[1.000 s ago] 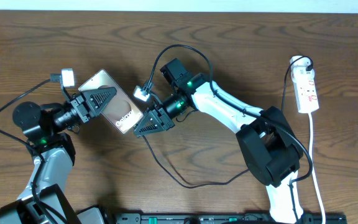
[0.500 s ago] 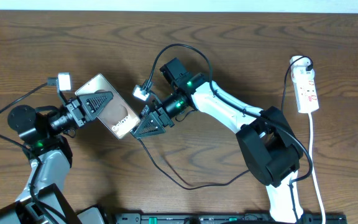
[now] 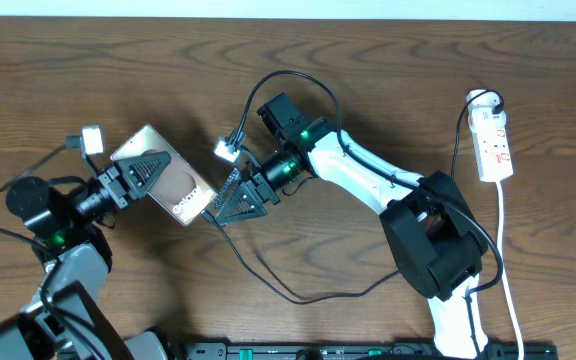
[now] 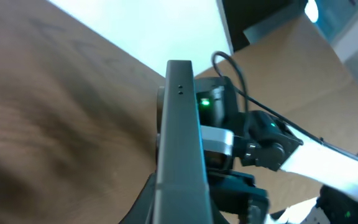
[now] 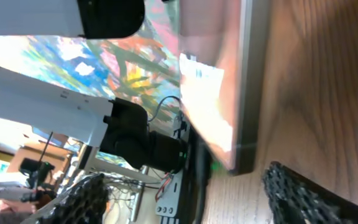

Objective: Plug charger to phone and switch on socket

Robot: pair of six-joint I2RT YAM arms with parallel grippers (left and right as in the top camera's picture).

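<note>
The phone, pinkish-bronze with a white lettered label, is held off the table and tilted, with my left gripper shut on it. In the left wrist view the phone stands edge-on between the jaws. My right gripper stands open just right of the phone's labelled end, holding nothing. In the right wrist view the phone is ahead of the spread fingers. The charger, a thin black cable, loops across the table from the phone's end; I cannot tell if its tip is seated. The socket lies far right.
A black plug sits in the socket's far end, and its white cord runs down the right side. The right arm's dark base stands between the cable loop and the cord. A black rail lines the front edge.
My right gripper has opened beside the phone's end, releasing what it pinched there. My left gripper has drawn the phone a little to the left.
</note>
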